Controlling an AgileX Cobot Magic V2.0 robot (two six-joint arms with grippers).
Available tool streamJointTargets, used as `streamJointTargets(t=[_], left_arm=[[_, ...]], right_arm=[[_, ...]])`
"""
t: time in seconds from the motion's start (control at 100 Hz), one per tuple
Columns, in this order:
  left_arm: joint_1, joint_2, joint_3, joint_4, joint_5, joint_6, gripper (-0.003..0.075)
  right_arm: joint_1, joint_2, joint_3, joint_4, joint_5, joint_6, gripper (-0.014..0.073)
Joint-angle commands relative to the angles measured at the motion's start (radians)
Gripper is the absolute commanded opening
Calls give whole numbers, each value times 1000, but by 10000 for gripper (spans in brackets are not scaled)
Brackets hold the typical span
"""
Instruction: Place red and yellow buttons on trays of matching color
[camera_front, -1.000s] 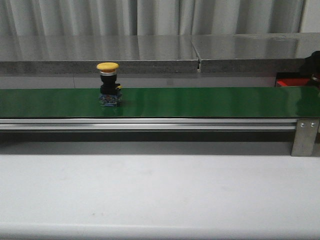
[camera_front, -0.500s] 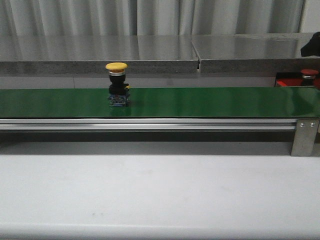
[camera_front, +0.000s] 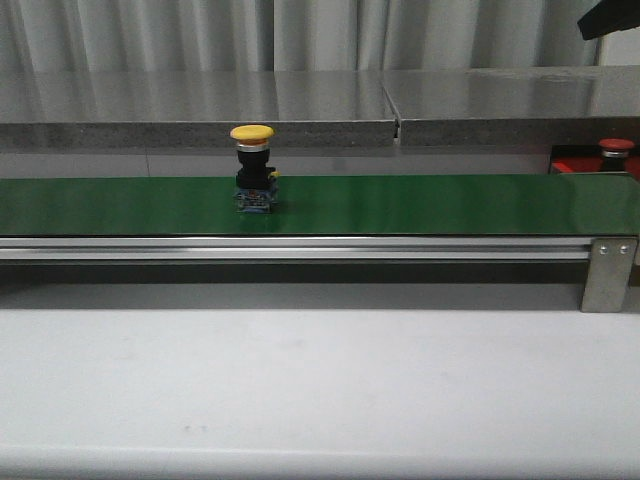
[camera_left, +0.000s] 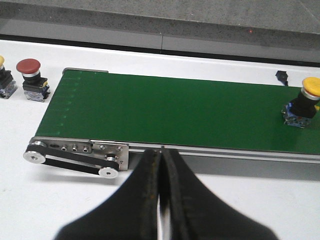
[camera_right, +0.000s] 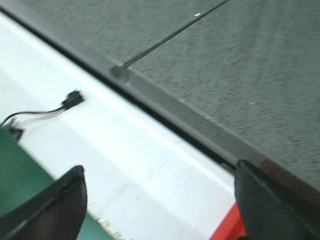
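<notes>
Flanking belt (camera_left: 175, 112): spare red button (camera_left: 31, 79)

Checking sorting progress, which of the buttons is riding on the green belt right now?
The yellow button; the red button sits on the red tray past the belt.

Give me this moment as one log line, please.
yellow button: upright on green belt | red button: on red tray | left gripper: shut, empty | right gripper: open, empty

A long green belt (camera_front: 400, 204) runs across a white table (camera_front: 320, 390) on a metal rail (camera_front: 300, 248). Behind stands a grey ledge (camera_front: 200, 120), with what looks like curtains (camera_front: 300, 35).
</notes>
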Motion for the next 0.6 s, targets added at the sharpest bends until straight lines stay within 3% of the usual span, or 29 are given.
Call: streamJointTargets(t=[0.0,0.21,0.59], left_arm=[[-6,-2,-27,-28,-60,1,-20],[-6,-2,-27,-28,-60,1,-20],[-6,-2,-27,-28,-60,1,-20]], right_arm=[[7,-86,-30,-6,137,32,593],[68,-98,-22,-60,296,62,593],[310,-92,-22,-234,270,62,593]])
